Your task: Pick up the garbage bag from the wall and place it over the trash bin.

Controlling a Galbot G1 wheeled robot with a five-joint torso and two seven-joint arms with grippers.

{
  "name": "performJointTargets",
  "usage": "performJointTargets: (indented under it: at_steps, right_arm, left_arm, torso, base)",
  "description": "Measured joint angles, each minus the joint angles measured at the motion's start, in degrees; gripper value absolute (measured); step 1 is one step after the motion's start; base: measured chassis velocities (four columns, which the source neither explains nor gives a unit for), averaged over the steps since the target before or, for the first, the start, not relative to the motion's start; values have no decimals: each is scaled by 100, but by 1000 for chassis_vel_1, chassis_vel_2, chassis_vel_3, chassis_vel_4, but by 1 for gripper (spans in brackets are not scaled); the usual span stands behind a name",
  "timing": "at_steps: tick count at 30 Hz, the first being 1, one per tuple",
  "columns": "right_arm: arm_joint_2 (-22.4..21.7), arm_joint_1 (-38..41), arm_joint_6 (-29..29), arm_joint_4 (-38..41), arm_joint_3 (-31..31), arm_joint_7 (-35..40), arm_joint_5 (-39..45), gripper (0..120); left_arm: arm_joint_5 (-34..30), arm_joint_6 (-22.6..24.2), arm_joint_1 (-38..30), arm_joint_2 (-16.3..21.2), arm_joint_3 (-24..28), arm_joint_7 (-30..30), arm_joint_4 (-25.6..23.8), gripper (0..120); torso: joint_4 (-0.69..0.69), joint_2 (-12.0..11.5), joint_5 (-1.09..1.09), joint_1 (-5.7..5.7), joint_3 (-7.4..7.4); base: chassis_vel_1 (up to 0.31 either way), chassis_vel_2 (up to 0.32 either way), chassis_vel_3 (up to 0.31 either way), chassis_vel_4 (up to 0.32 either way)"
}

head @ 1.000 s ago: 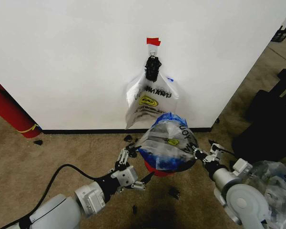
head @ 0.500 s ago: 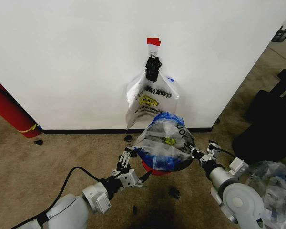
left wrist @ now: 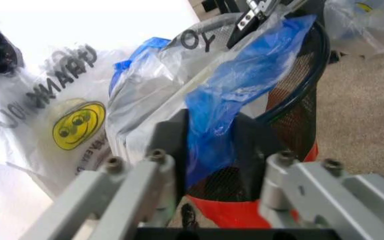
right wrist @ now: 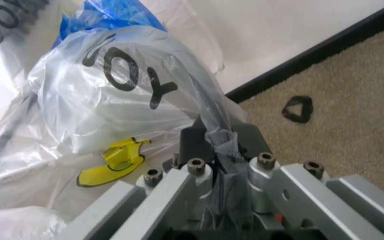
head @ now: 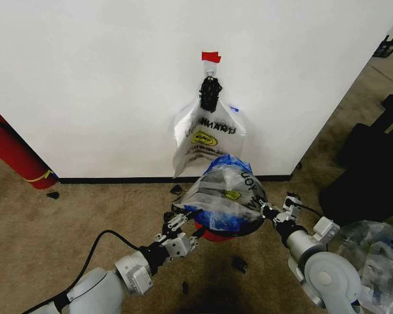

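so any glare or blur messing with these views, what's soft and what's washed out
Left wrist view: wall blown out to white, left gripper fingers soft up close. Right wrist view: right gripper blurred, garbage bag glary. Head view: evenly lit, sharp; trash bin shaded.

Carpeted office: fire extinguisher [head: 10, 154], bare wall [head: 105, 78].

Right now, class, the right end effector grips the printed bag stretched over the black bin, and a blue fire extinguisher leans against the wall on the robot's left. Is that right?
One detail is wrong: the fire extinguisher is red, as the head view shows. The left end effector is still closing, and the right end effector does grip the bag over the bin, by the wall.
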Motion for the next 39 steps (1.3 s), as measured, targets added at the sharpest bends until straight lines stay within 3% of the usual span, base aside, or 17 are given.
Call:
performJointTargets:
  at_steps: [7,19,26,39]
  right_arm:
    - [40,22,-6,-2,-20,44,7,1]
    - [221,123,-22,-17,29,424,341,1]
    - [292,199,-63,32,35,631,478,1]
    - [377,245,-74,90,12,804,573,1]
  left_arm:
    - [-22,-104,73,2,-1,-26,-33,0]
    - [202,-492,464,-165,222,-61,-51,0]
    - [676,-554,530,-776,778,-70,374,0]
    - [1221,-533,220,-1344,1402,-48,1390,0]
  torso:
    - [0,0,0,0,0]
    - [-1,0,0,0,0]
    - [1,0,0,0,0]
    - [0,0,0,0,0]
  base:
    - [0,0,0,0]
    - [0,0,0,0]
    - [0,0,0,0]
    - [0,0,0,0]
